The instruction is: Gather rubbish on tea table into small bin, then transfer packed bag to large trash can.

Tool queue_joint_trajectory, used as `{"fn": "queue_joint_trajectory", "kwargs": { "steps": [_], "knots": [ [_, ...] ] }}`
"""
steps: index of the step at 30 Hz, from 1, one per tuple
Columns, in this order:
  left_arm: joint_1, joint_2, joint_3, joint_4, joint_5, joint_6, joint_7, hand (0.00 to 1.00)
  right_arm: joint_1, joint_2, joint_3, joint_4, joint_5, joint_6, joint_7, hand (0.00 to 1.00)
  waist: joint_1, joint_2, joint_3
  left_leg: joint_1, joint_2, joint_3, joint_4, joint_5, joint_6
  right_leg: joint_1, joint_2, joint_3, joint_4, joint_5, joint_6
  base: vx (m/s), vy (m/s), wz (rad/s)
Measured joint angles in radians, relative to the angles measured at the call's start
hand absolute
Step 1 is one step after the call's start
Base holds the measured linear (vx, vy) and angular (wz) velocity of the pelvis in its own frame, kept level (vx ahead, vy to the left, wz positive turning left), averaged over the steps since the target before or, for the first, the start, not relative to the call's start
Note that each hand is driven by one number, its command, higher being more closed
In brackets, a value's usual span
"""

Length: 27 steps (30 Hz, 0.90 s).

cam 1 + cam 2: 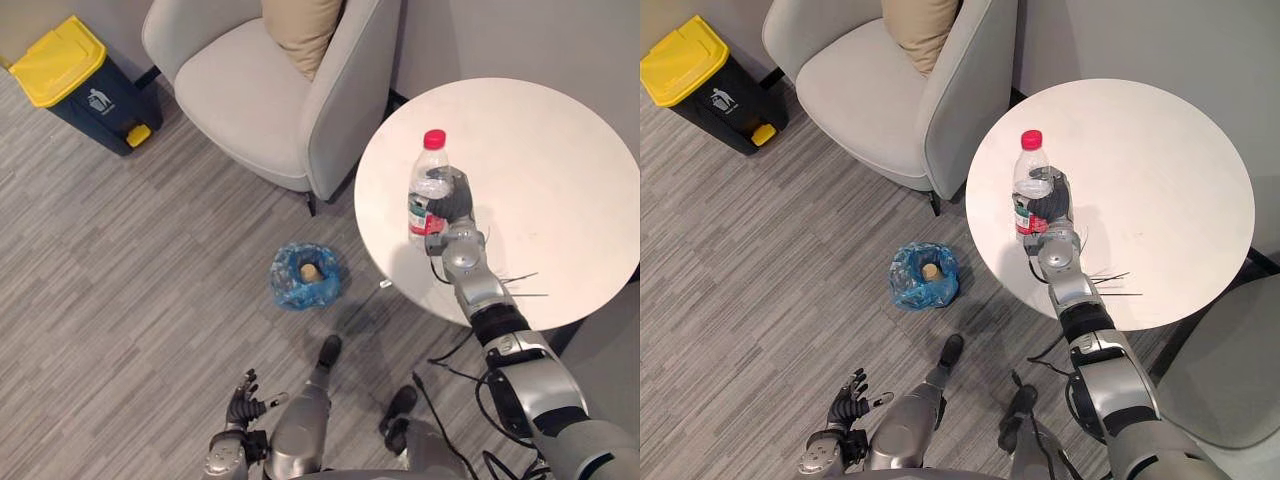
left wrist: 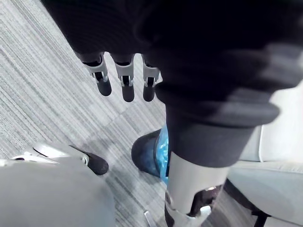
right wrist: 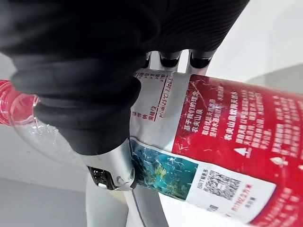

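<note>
On table (image 1: 560,170) — bottle (image 1: 429,168) upright, right hand (image 1: 453,200) fingers (image 3: 169,59) curled round it.

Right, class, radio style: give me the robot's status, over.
Right hand shut on water bottle, upright over white round table. Left hand open, hanging low. Blue-lined small bin on floor beside table, armchair close behind.

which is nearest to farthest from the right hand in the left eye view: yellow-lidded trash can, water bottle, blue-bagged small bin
1. Water bottle, gripped in the right hand itself.
2. Blue-bagged small bin, on the floor left of the table.
3. Yellow-lidded trash can, far left by the wall.
</note>
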Motion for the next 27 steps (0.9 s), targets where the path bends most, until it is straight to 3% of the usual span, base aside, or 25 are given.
{"fn": "queue_joint_trajectory", "kwargs": {
  "steps": [7, 12, 13, 14, 15, 16, 18, 21, 24, 27],
  "knots": [
    [0.000, -0.002, 0.005, 0.001, 0.001, 0.002, -0.001, 0.00, 0.194, 0.024, -0.032, -0.370, 0.004, -0.024, 0.007, 1.00, -0.004, -0.003, 0.002, 0.023, 0.000, 0.001, -0.004, 0.000, 0.001, 0.011, -0.004, 0.002, 0.025, -0.017, 0.000, 0.00, -0.003, 0.01],
    [0.000, -0.001, 0.042, 0.002, 0.001, 0.003, -0.001, 0.00, 0.408, 0.089, -0.011, -0.575, -0.006, -0.051, 0.054, 1.00, -0.034, -0.037, 0.001, 0.044, -0.026, -0.017, 0.010, -0.007, 0.011, 0.028, -0.047, -0.036, 0.103, -0.082, 0.009, -0.02, -0.008, 0.26],
    [0.000, -0.001, 0.046, 0.001, 0.001, 0.002, -0.001, 0.00, 0.426, 0.093, -0.010, -0.590, -0.007, -0.051, 0.063, 1.00, -0.035, -0.042, 0.000, 0.037, -0.032, -0.005, 0.024, -0.011, 0.026, 0.028, -0.057, -0.043, 0.113, -0.088, 0.008, -0.03, 0.032, 0.39],
    [-0.001, 0.000, 0.050, 0.001, 0.001, 0.002, 0.000, 0.00, 0.451, 0.099, -0.002, -0.599, -0.007, -0.058, 0.077, 1.00, -0.043, -0.054, -0.003, 0.023, -0.042, 0.083, 0.048, -0.024, 0.112, 0.034, -0.081, -0.064, 0.124, -0.095, 0.007, -0.03, 0.045, 0.58],
    [-0.004, 0.001, 0.060, 0.002, 0.001, 0.003, 0.001, 0.00, 0.460, 0.107, 0.022, -0.599, -0.007, -0.058, 0.087, 1.00, -0.063, -0.066, -0.002, 0.013, -0.034, 0.236, 0.078, -0.067, 0.222, 0.054, -0.101, -0.098, 0.119, -0.094, 0.009, -0.02, 0.037, 0.69],
    [-0.005, 0.000, 0.067, 0.004, 0.001, 0.003, 0.002, 0.00, 0.463, 0.105, 0.032, -0.601, -0.007, -0.058, 0.089, 1.00, -0.072, -0.069, -0.002, 0.005, -0.015, 0.328, 0.103, -0.083, 0.237, 0.068, -0.105, -0.115, 0.116, -0.091, 0.010, 0.01, 0.015, 0.80],
    [-0.017, -0.004, 0.067, 0.019, 0.003, 0.002, 0.002, 0.00, 0.477, 0.088, 0.068, -0.651, -0.016, -0.062, 0.111, 1.00, -0.084, -0.074, -0.008, -0.014, 0.062, 0.570, 0.196, -0.116, 0.198, 0.101, -0.108, -0.158, 0.106, -0.090, 0.014, 0.06, 0.036, 0.54],
    [-0.023, 0.001, 0.067, 0.022, 0.020, 0.002, 0.004, 0.00, 0.498, 0.104, 0.115, -0.672, -0.023, -0.088, 0.141, 1.00, -0.084, -0.102, -0.028, -0.006, 0.064, 0.592, 0.209, -0.129, 0.130, 0.120, -0.113, -0.162, 0.074, -0.078, 0.051, 0.13, 0.074, 0.13],
    [-0.020, 0.007, 0.067, 0.022, 0.023, -0.004, 0.005, 0.00, 0.554, 0.140, 0.160, -0.668, -0.054, -0.087, 0.168, 1.00, -0.082, -0.128, -0.046, 0.005, 0.038, 0.590, 0.252, -0.188, 0.123, 0.154, -0.147, -0.164, 0.078, -0.079, 0.084, 0.15, 0.104, 0.08],
    [-0.018, 0.015, 0.061, 0.023, 0.040, -0.004, 0.004, 0.00, 0.560, 0.148, 0.213, -0.659, -0.058, -0.086, 0.198, 1.00, -0.087, -0.128, -0.047, 0.006, 0.033, 0.581, 0.349, -0.272, 0.133, 0.089, -0.220, -0.099, 0.308, -0.073, 0.075, 0.12, 0.118, 0.00]
  ]
}}
